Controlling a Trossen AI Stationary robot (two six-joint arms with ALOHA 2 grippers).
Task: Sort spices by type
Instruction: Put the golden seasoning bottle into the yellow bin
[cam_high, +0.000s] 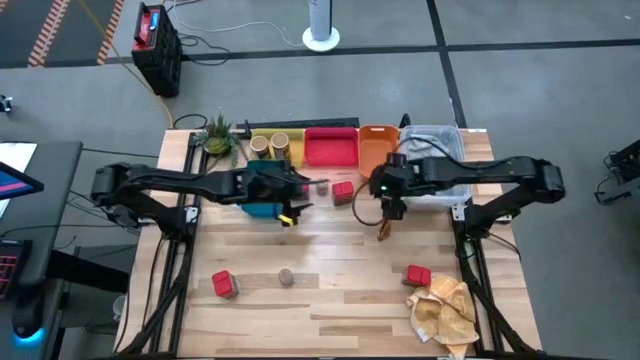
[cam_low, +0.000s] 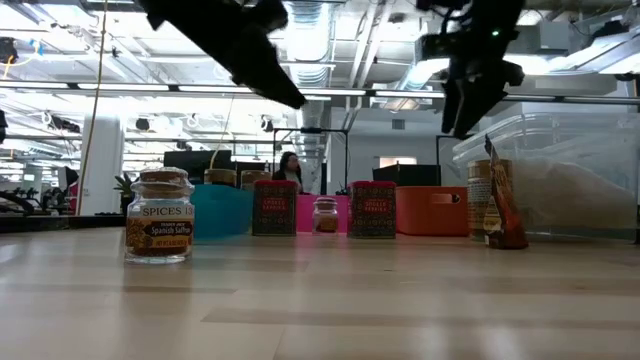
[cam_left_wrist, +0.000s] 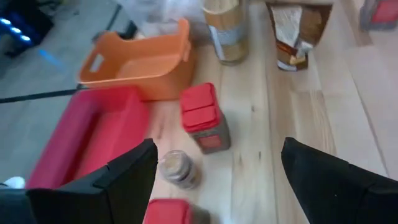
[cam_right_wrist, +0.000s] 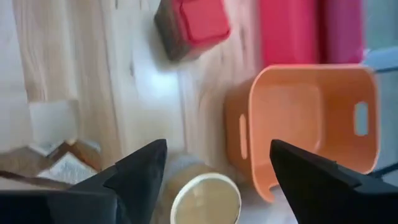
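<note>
Hovering with fingers spread, both grippers (cam_high: 297, 199) (cam_high: 392, 207) overlook four red boxes (cam_high: 343, 192), two small jars (cam_high: 286, 276).

Both arms reach inward from the table's sides, toward its far middle. Left gripper (cam_high: 291, 190) at the end of a long, nearly level forearm, fingers (cam_left_wrist: 127, 171) spread wide apart, nothing between them. Right gripper (cam_high: 392, 208) hangs off a bent wrist, pointing down at the tabletop, fingers (cam_right_wrist: 140, 168) likewise parted and empty.
</note>
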